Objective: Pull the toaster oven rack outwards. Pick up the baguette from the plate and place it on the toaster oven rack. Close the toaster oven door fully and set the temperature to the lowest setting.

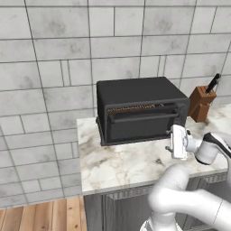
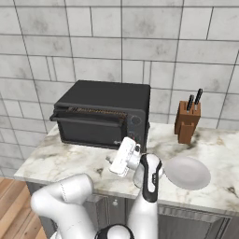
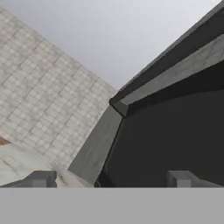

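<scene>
Grey-tiled kitchen wall, marble bench [image 1: 126, 164] below it: the black toaster oven [image 1: 140, 108] sits near the bench's back edge, its toaster oven door [image 1: 143, 125] ajar at the top — the copper toaster oven rack [image 1: 135, 108] shows through the gap, apparently not pulled out. The white arm's gripper [image 1: 170, 143] hovers just in front of the oven's right lower corner, fingers [image 3: 181, 178] spread wide apart and holding nothing; the hand view looks up along the door's edge and bar handle. To the right stand a wooden knife block [image 2: 188, 121] and a white plate [image 2: 187, 172] w/ no bread visible on it; the baguette can't be made out from here. Judged step: approach to the door, i.e. closing it fully. Next move likely needs the fingers against the door, then a push up and inward. No brand marks or legible writing anywhere — knobs are too small to read.
</scene>
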